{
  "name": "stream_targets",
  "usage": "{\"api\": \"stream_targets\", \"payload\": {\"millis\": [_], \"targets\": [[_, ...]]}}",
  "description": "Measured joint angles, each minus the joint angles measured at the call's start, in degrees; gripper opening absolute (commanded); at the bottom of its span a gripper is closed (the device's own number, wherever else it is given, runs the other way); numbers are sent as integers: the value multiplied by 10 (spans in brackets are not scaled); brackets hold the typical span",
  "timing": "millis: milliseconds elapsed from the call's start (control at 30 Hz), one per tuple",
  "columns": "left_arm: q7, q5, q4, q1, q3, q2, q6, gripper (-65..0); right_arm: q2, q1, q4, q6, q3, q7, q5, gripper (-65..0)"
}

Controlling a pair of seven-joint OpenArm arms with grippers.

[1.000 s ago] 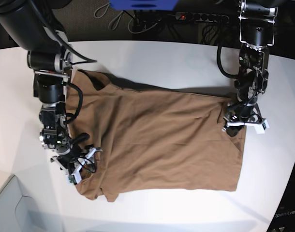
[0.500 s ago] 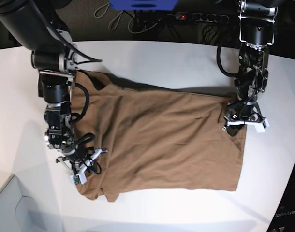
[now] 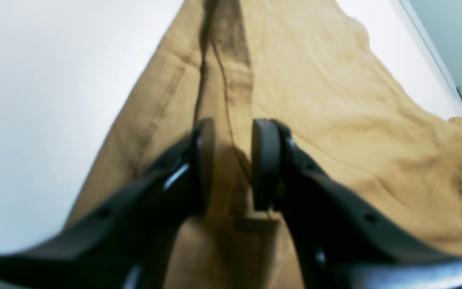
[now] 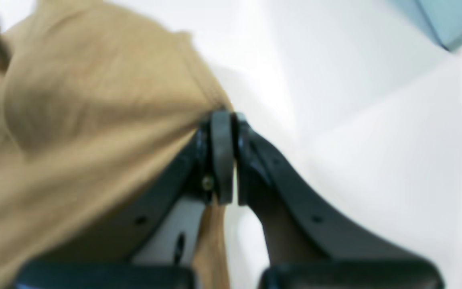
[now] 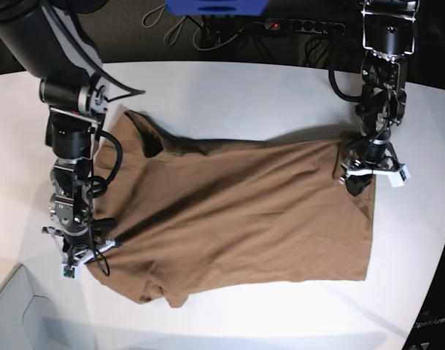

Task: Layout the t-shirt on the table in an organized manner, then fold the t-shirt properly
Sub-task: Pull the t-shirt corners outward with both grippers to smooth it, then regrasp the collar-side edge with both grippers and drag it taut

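T-shirt (image 5: 244, 211) now pulled taut on the tabletop (image 5: 230, 95): right gripper (image 4: 225, 120) jaws newly clamped on its edge, left gripper (image 3: 233, 160) jaws part open around a hem fold

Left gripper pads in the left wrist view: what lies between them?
A raised fold of the t-shirt stands between the left gripper pads, shown in the left wrist view.

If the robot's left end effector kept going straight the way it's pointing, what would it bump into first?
Probably the t-shirt itself. In the left wrist view, the left end effector points along the brown cloth, with a raised fold sitting right between its fingers. Depth is hard to judge, but cloth fills the path ahead, not bare table.
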Motion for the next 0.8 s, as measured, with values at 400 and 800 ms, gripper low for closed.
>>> {"api": "stream_targets", "payload": {"millis": [400, 800], "targets": [[81, 8, 141, 57, -5, 2, 51, -474, -20, -131, 213, -16, 54, -5, 1, -574], [77, 7, 255, 83, -56, 5, 52, -473, -76, -284, 451, -17, 48, -2, 2, -283]]}}
